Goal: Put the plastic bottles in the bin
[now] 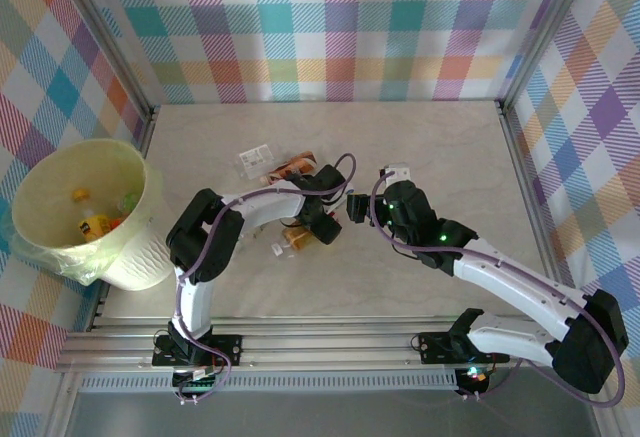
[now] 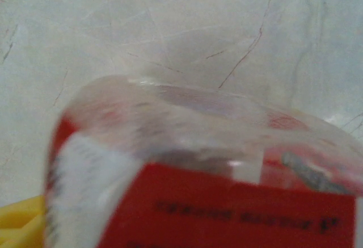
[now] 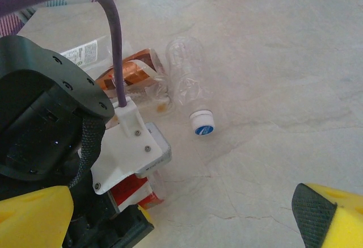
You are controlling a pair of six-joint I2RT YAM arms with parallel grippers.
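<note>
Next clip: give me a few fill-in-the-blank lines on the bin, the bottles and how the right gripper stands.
1. In the top view, the bin stands on the ___ side of the picture.
2. The bottle close before the left wrist camera has a ___ label.
3. The cap of the clear bottle lying on the table is white and ___.
4. The right gripper is ___.

Missing words: left; red; blue; open.

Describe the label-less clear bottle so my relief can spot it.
On the table, past the left arm's black wrist, lies a cluster of crushed bottles. The clear bottle is at its right end in the right wrist view, beside the orange-brown bottle. It alone has no label; its white cap is blue-topped.
</note>
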